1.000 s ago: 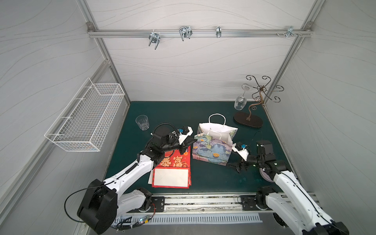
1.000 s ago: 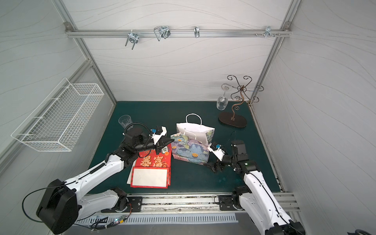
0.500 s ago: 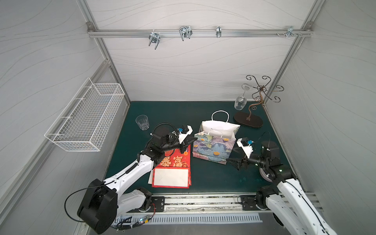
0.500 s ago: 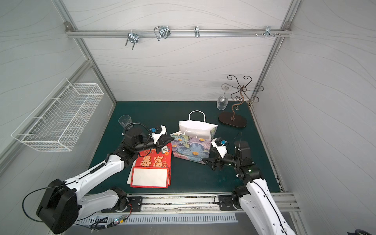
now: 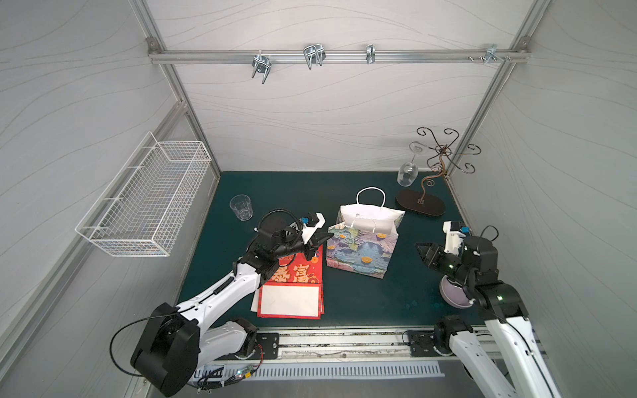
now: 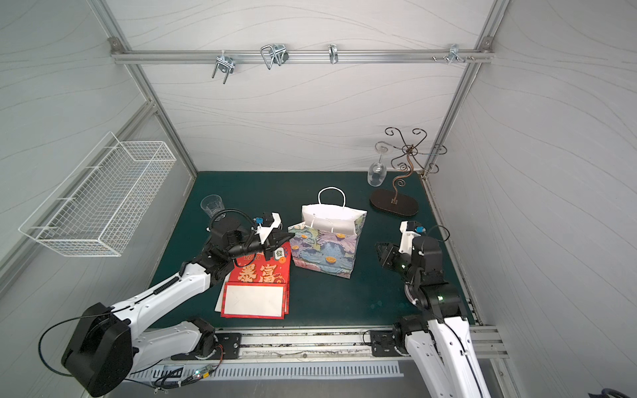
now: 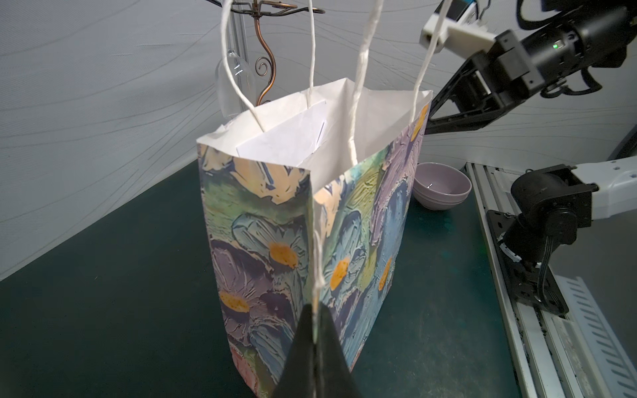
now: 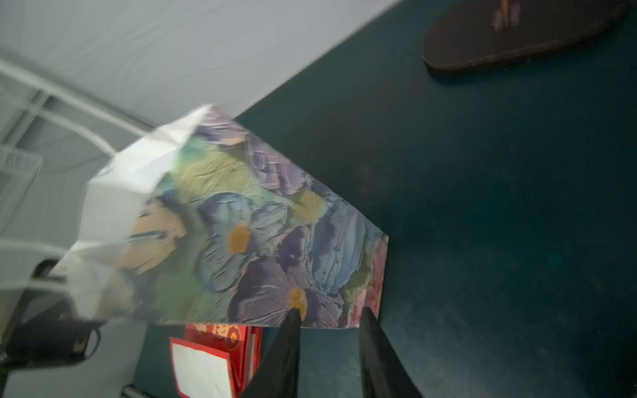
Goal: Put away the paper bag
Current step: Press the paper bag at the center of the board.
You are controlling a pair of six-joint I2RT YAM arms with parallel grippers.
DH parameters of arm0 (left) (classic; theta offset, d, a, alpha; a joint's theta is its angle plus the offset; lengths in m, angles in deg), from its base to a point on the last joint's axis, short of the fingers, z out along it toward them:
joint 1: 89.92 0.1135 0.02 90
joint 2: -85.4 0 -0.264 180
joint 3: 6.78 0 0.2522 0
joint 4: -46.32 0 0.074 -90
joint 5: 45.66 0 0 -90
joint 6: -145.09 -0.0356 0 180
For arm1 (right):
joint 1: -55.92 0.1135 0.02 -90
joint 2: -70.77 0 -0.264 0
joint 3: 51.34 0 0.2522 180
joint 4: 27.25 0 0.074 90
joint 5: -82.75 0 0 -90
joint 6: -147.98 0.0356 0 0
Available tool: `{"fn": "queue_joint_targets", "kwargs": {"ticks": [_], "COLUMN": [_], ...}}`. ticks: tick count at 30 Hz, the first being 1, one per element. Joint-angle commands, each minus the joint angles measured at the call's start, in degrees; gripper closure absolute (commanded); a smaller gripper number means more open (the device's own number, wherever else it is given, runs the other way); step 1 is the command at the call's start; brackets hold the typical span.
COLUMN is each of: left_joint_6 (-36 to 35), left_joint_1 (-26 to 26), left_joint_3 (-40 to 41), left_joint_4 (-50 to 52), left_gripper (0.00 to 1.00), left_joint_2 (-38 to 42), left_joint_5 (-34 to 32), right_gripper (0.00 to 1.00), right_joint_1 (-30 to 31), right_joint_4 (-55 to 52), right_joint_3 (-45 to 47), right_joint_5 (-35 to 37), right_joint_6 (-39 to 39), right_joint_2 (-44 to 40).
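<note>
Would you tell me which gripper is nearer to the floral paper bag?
Left. The left gripper pinches a corner edge of the floral paper bag; the right gripper hangs apart, open, off its opposite side.

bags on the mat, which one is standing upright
The floral bag, standing open with its white handles up. The red bag with gold characters lies flat beside it.

- Paper bag (image 5: 362,248), pinched in the left hand (image 7: 315,310): paper, with a rough-looking brush-stroke print outside and plain matt white inside; the handles are twisted white paper cord.
- That hand's fingers (image 7: 303,344): matt black plastic.
- Desk (image 5: 362,303): dark green, matt.
- Bowl (image 7: 443,187), beyond the bag from the left hand: smooth, glossy lilac.
- Wire basket (image 5: 148,200): white-coated metal.
- Stand (image 5: 420,203): dark matt base, coppery metal stem.
</note>
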State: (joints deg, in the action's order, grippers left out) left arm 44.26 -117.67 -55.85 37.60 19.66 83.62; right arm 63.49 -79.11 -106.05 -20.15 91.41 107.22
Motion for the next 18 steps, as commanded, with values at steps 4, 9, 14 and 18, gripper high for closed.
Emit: {"fn": "queue_joint_targets", "kwargs": {"ticks": [4, 9, 14, 18], "left_joint_6": [-0.05, 0.11, -0.16, -0.51], "left_joint_1": [0.32, 0.28, 0.26, 0.25], "left_joint_3": [-0.44, -0.40, -0.46, -0.75], "left_joint_4": [-3.43, -3.27, -2.70, -2.31], "left_gripper": [1.00, 1.00, 1.00, 1.00], "left_joint_2": [-0.04, -0.62, -0.97, -1.10], "left_joint_5": [1.13, 1.67, 2.08, 2.56], "right_gripper": [0.79, 0.78, 0.74, 0.73], "right_joint_1": [-2.59, -2.27, 0.37, 3.84], "right_joint_4": [-2.05, 6.01, 11.63, 15.70], "right_joint_3": [0.58, 2.85, 2.81, 3.02], "right_joint_5": [-5.06, -11.67, -14.33, -15.41], "right_joint_6": [6.51, 7.61, 7.80, 9.16], "right_joint_2": [14.29, 24.64, 32.70, 38.36]}}
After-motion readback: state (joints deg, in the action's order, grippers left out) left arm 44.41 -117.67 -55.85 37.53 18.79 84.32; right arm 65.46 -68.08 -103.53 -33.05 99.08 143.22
